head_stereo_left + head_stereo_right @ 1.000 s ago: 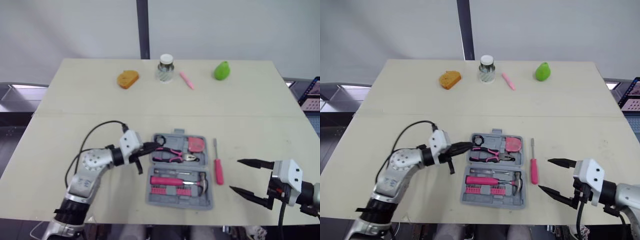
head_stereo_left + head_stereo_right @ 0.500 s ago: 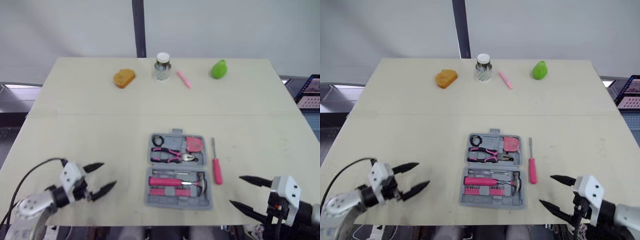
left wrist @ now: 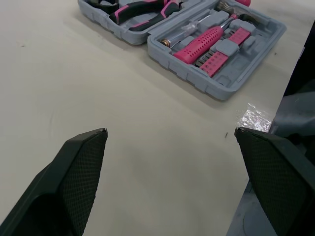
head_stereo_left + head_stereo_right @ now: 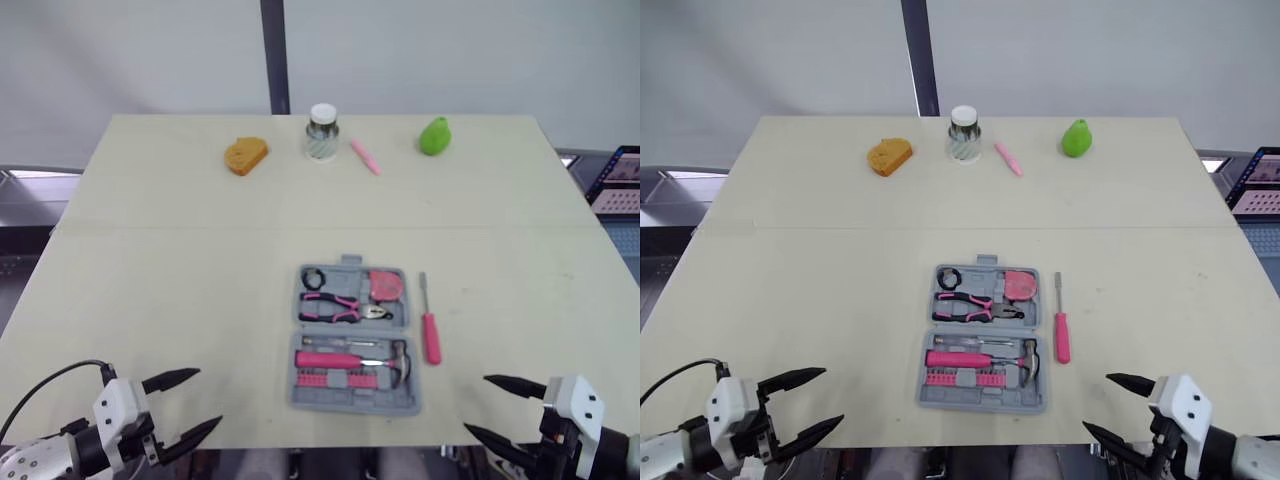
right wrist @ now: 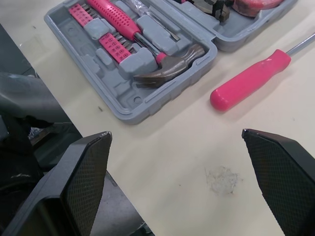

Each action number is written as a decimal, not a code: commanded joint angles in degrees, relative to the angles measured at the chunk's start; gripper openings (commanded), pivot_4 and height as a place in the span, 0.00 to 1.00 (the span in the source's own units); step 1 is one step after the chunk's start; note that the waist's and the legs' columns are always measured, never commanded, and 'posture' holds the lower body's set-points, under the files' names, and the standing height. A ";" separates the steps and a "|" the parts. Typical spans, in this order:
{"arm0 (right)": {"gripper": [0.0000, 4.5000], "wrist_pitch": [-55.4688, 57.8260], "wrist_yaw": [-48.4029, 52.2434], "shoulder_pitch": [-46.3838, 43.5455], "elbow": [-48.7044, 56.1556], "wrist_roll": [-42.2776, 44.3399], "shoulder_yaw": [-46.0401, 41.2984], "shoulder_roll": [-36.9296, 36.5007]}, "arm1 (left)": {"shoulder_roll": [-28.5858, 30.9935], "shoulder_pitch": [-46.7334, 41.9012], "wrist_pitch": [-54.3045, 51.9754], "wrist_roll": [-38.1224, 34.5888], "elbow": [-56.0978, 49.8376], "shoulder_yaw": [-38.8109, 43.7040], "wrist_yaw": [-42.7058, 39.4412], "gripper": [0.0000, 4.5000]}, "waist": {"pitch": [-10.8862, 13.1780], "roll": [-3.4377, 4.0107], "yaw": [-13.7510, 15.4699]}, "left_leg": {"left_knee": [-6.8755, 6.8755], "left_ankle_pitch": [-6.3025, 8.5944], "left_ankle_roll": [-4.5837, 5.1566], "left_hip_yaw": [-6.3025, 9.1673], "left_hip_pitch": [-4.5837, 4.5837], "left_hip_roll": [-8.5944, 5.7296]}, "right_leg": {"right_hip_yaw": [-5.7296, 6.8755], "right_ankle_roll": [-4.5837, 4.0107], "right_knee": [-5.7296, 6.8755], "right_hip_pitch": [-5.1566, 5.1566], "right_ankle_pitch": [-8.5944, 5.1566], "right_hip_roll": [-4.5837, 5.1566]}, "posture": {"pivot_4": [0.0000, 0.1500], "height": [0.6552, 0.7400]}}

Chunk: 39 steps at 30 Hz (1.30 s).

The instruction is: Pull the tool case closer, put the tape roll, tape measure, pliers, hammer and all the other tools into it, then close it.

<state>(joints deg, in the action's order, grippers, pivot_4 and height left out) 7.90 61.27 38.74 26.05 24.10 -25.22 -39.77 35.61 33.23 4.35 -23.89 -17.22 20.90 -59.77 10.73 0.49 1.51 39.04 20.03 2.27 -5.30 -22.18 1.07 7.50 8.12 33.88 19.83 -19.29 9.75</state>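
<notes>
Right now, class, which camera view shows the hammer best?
The right wrist view: the hammer lies close up in the open tool case, steel head and pink handle plain. The left wrist view shows mainly its pink handle from farther off. The two eye views show it small, in the case's near half.

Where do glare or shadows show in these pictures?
Left wrist view: a bright glare patch at the table edge, near the tool case. Right wrist view: the screwdriver casts a soft shadow on the table, no glare. Eye views: even light, faint shadows.
</notes>
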 commanded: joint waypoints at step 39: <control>1.00 66.33 -61.53 -36.57 19.14 2.61 13.25 23.58 | 5.84 -28.42 -0.85 -0.47 9.58 -10.39 -7.81 0.99 | -0.04 0.09 -1.68 | 0.04 -0.85 0.21 -0.33 -0.24 -0.23 | 0.08 -0.16 1.82 1.01 -0.08 -0.26 | 1.00 0.47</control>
<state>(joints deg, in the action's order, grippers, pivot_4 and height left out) 75.26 0.85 2.70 45.45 28.09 -12.46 -16.25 41.30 4.93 2.70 -24.41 -7.81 10.07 -67.95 10.69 0.58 -0.18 39.08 19.18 2.48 -5.63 -22.42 0.84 7.57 7.96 35.73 20.86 -19.37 9.49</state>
